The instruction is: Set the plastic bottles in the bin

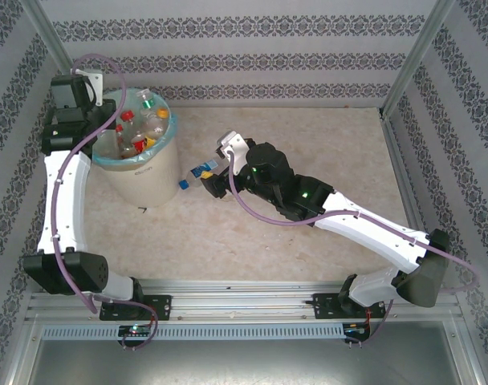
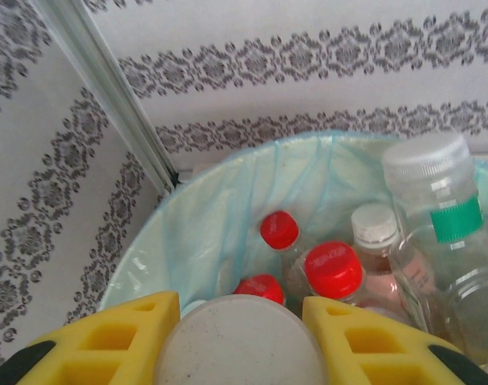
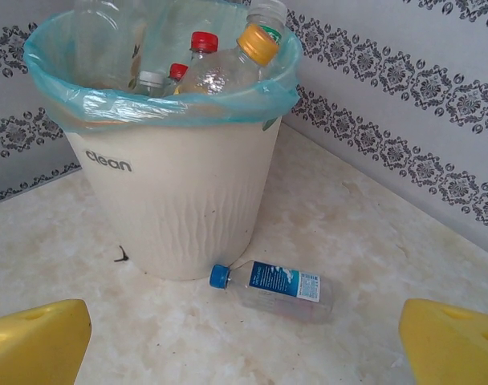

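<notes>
Left jaws clamp a white-capped bottle (image 2: pixel 240 343) over the bin (image 2: pixel 204 228). Right jaws gape wide. The blue-capped bottle (image 3: pixel 280 289) lies on the bench (image 3: pixel 372 241) at the bin's four o'clock. It looks light and crushable, so grasp mid-body.

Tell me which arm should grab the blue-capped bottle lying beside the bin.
Right. Its open hand faces the blue-capped bottle on the table. The left hand hangs above the bin, shut on a white-capped bottle.
</notes>
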